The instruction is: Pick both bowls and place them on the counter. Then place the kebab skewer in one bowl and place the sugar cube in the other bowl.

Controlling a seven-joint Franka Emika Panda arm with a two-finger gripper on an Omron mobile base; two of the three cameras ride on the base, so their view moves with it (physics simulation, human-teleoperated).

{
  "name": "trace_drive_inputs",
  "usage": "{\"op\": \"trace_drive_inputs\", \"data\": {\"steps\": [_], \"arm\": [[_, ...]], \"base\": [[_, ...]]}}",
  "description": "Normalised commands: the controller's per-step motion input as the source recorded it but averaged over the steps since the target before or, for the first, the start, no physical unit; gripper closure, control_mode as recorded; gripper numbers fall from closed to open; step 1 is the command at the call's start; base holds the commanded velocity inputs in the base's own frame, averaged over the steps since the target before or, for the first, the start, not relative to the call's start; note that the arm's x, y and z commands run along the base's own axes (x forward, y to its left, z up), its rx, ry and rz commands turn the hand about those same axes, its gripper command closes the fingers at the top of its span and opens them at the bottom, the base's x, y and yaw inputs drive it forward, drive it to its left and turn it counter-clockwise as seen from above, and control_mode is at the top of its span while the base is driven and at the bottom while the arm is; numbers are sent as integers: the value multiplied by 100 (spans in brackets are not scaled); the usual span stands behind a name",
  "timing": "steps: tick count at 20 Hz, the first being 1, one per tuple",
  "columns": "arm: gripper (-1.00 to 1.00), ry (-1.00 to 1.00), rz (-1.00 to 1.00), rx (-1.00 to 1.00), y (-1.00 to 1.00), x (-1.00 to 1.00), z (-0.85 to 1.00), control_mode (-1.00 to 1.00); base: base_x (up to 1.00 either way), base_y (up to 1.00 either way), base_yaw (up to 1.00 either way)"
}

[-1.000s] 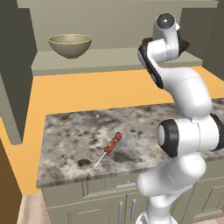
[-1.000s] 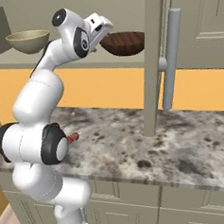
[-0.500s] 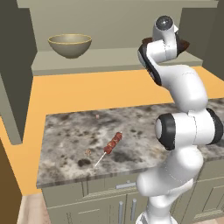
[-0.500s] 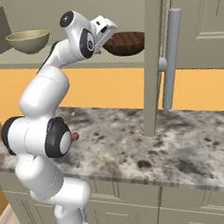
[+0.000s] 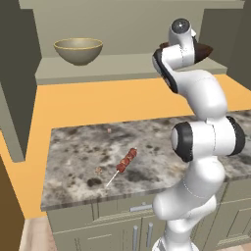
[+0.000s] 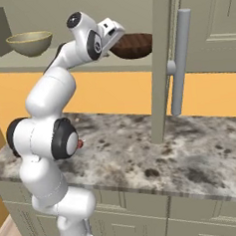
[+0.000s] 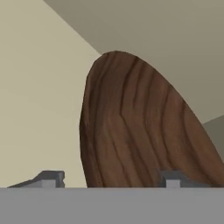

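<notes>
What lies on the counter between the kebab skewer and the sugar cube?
Nothing: in the left base view, bare speckled counter separates the kebab skewer from the sugar cube.

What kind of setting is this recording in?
A rendered kitchen, most likely: a speckled stone counter over pale olive cabinet fronts, bowls on a shelf behind, and a kebab skewer lying on the counter.

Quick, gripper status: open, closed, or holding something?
Gripper: open, holding nothing. Its finger tips stand wide apart either side of the shallow dark brown wood-grained bowl on the olive-grey shelf; whether they touch it cannot be told.
</notes>
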Motion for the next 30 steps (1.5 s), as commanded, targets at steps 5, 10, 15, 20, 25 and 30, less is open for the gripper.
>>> {"op": "trace_drive_inputs", "data": {"steps": [5, 10, 15, 20, 25, 30], "arm": [[100, 0, 0, 0, 0, -7, -10, -100], [100, -9, 4, -3, 23, -93, -20, -100], [100, -4, 1, -3, 73, -100, -25, -100], [100, -6, -2, 0, 52, -100, -8, -100], [100, 0, -12, 0, 10, -100, -33, -100], [100, 17, -8, 0, 2, -54, -73, -100]], "base": [[0, 0, 0], [0, 0, 0], [0, 0, 0], [0, 0, 0], [0, 0, 0], [0, 0, 0]]}}
